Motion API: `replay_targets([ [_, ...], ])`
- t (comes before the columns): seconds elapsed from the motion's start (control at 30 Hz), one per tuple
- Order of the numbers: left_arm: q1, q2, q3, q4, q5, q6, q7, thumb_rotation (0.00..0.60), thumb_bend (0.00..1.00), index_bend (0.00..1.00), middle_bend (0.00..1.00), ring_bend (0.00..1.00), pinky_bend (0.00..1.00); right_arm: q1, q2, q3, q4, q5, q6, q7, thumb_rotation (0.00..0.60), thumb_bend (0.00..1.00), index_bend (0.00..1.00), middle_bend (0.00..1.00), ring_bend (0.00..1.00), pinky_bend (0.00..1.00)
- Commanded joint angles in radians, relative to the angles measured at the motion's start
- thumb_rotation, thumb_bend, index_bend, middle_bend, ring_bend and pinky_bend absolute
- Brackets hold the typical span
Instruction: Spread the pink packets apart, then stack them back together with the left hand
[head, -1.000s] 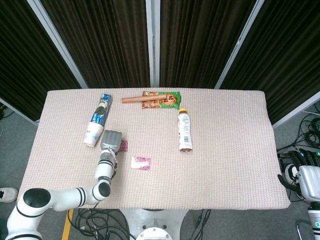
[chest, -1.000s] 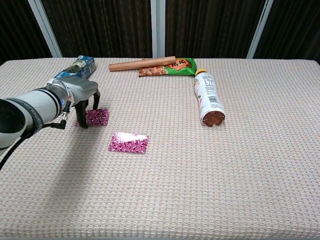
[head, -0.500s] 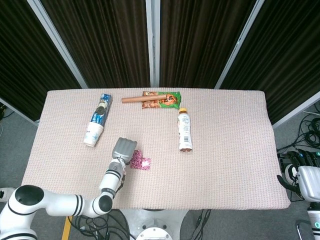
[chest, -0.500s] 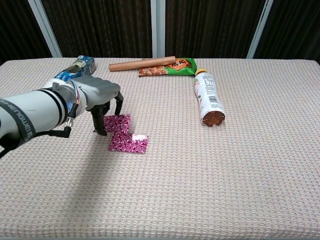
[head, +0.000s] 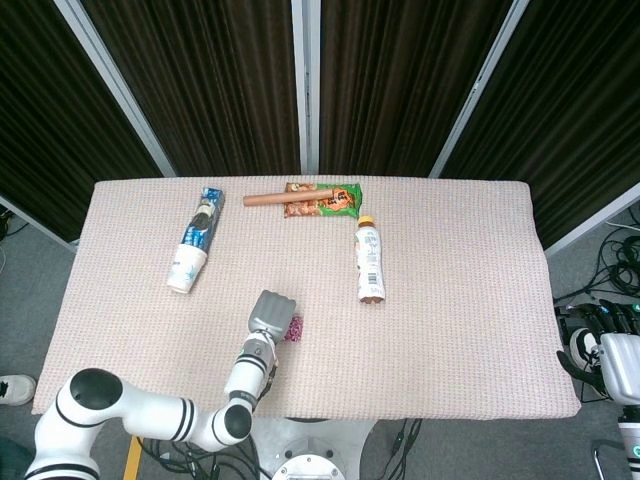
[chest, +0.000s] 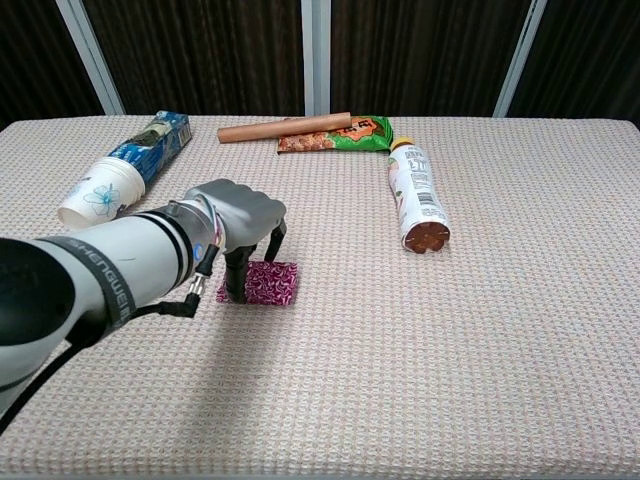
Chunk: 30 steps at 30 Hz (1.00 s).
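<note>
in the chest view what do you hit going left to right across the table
stack of paper cups → left robot hand → pink packets → green snack bag → bottle

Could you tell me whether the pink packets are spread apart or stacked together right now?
Stacked together, it seems: the chest view shows one pink patch, the pink packets, under the left hand, whose fingers rest on it.
</note>
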Motion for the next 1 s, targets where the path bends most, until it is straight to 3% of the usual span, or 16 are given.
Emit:
replay_targets([
  [0.03, -0.011, -0.013, -0.009, 0.022, -0.02, 0.002, 0.013, 0.6, 0.21, 0.49, 0.89, 0.86, 0.98, 0.0, 0.0, 0.0, 0.002, 0.001, -0.002, 0.002, 0.515, 0.17, 0.25, 0.21, 0.11, 0.12],
  [1.0, -0.021, -0.038, -0.015, 0.068, -0.05, -0.001, 0.046, 0.6, 0.21, 0.47, 0.89, 0.86, 0.98, 0.0, -0.003, 0.002, 0.02, 0.01, -0.01, 0.018, 0.51, 0.16, 0.25, 0.21, 0.11, 0.13],
])
